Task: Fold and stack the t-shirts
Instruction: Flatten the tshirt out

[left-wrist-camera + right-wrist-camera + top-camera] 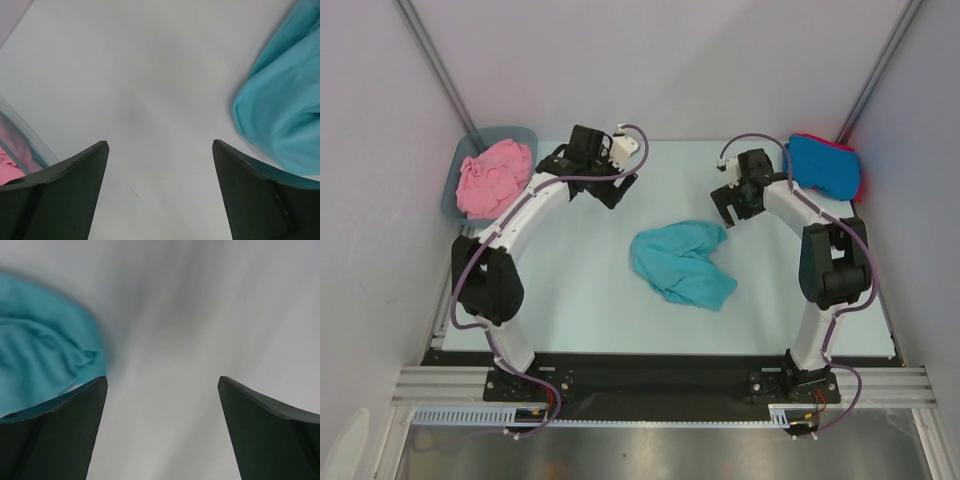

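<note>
The left gripper (160,142) stands wide, its two jaws dark, matte wedges that taper to blunt points, with only bare, smooth, pale table (570,290) between them. The right gripper (162,377) is spread just as wide, its jaws the same dull black wedge shape, and nothing is held between them either; its wrist view is smeared with blur. Just outside the left gripper's right jaw lies the rounded, softly rolled hem of the teal t-shirt (682,262), a thin matte knit. The same cloth shows past the right gripper's left jaw as shallow, wavy creases. From above, this shirt lies crumpled near the middle of the table in a loose, lobed heap between the two grippers, nearer the right one, with a fold running across it and one corner pointing toward the near edge. Neither gripper touches it. At the far left corner a grey-blue plastic tub (453,195) with rounded corners and a thin translucent rim holds the pink t-shirt (492,175), bunched into many small wrinkles. At the far right corner the bright blue t-shirt (820,165) lies in a flatter, roughly squared pad, with the edge of the red t-shirt (857,165) showing along its right side.
</note>
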Controlling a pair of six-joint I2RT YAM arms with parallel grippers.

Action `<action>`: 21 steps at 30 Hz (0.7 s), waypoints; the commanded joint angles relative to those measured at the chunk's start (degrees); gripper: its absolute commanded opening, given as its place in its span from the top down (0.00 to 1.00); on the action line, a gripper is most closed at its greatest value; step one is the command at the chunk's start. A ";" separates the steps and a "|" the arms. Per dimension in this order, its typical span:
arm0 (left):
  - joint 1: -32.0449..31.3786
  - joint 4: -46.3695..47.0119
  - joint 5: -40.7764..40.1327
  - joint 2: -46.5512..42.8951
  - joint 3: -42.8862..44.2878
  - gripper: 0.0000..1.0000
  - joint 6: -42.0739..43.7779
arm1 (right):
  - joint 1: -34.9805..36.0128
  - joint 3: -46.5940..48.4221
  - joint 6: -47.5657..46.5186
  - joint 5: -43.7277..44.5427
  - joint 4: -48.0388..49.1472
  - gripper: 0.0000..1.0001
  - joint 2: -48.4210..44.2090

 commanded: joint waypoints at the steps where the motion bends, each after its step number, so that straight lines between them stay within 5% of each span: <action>1: -0.07 3.15 -5.75 2.69 -0.41 0.09 -0.28 | 4.19 2.10 -0.17 -11.30 -3.20 0.01 -4.94; 16: -0.24 3.42 -8.57 4.63 0.99 0.09 -0.28 | 13.34 -2.65 -6.68 -10.78 -3.56 0.06 -4.24; 21: -0.24 3.51 -8.83 5.33 1.43 0.09 -0.46 | 13.34 -2.65 -7.12 -10.07 -3.73 0.40 -3.72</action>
